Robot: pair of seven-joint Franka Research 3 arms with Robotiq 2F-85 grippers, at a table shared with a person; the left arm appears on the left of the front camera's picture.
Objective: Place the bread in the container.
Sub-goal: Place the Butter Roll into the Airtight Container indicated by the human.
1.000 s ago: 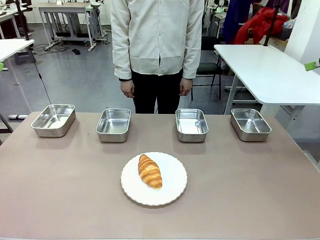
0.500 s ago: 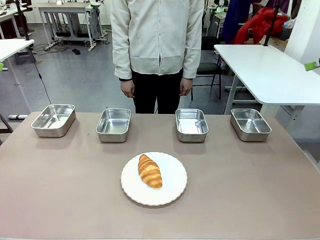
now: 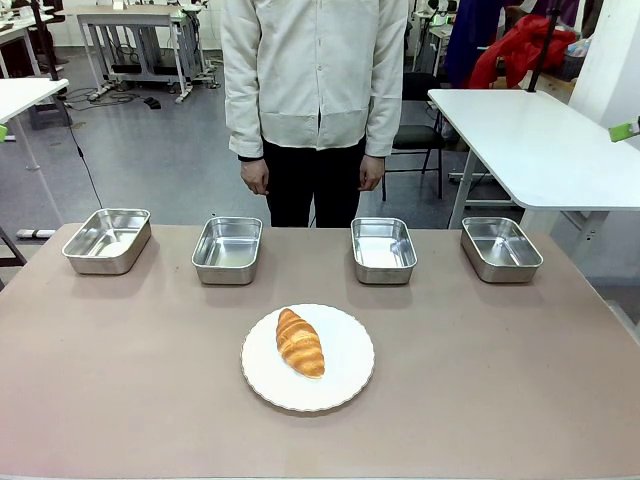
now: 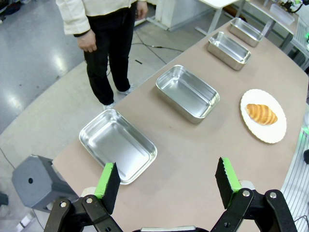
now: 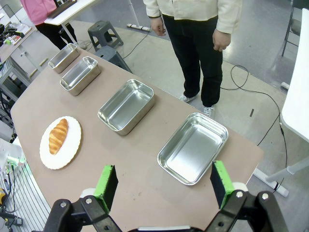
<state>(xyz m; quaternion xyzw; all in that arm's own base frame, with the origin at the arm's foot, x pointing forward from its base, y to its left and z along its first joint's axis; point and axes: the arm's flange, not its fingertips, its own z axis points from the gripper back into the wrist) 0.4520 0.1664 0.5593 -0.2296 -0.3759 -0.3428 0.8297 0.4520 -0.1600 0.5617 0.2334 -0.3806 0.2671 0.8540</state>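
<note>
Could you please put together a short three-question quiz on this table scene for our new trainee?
1. True or false: the croissant lies on the white plate.
2. How many steel pans stand in the far row? A two, B three, C four.
3. Fill in: the left tool has its jaws ____.
Key: 1 true; 2 C; 3 open.
</note>
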